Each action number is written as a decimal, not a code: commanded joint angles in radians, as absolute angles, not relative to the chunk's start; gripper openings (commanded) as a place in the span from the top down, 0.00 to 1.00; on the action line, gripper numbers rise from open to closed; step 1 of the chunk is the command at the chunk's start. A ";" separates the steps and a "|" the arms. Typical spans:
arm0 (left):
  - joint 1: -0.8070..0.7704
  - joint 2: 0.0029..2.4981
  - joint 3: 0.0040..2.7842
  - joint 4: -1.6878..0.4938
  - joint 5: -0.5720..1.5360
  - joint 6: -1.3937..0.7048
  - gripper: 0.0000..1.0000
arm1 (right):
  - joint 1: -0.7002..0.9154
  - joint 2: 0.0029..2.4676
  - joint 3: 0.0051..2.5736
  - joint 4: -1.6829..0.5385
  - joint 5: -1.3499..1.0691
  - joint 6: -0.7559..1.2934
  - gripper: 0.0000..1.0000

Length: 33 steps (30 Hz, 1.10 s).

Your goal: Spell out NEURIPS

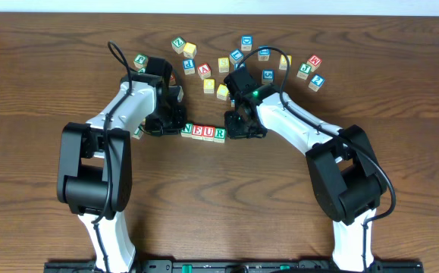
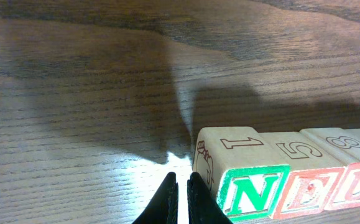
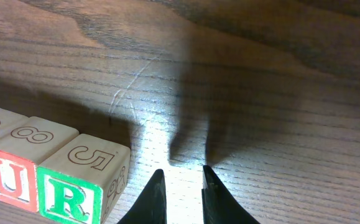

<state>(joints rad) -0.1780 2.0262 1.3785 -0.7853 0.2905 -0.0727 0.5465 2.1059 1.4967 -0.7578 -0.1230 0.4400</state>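
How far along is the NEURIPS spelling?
Done: four cubes stand in a touching row, N cube through R cube, reading NEUR. In hand: nothing; the left gripper sits shut beside N, the right gripper open and empty beside R. Left: I, P, S, to be found among the loose cubes beyond the row.

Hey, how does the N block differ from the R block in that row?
The N cube sits at the left end of the row with a 1 on its back side; the R cube sits at its right end with a 5 on its back side. Both show white letters on green faces.
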 commanded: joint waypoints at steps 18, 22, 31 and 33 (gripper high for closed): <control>-0.235 2.035 1.370 -0.807 0.303 -0.056 0.93 | 0.542 2.078 1.494 -0.748 -0.126 0.433 0.87; -0.235 2.035 1.370 -0.808 0.303 -0.056 0.92 | 0.542 2.078 1.494 -0.740 -0.126 0.433 0.86; -0.235 2.035 1.370 -0.808 0.302 -0.052 0.92 | 0.542 2.078 1.494 -0.745 -0.126 0.433 0.86; -0.232 2.035 1.373 -0.807 0.261 -0.052 0.92 | 0.539 2.078 1.494 -0.748 -0.125 0.432 0.87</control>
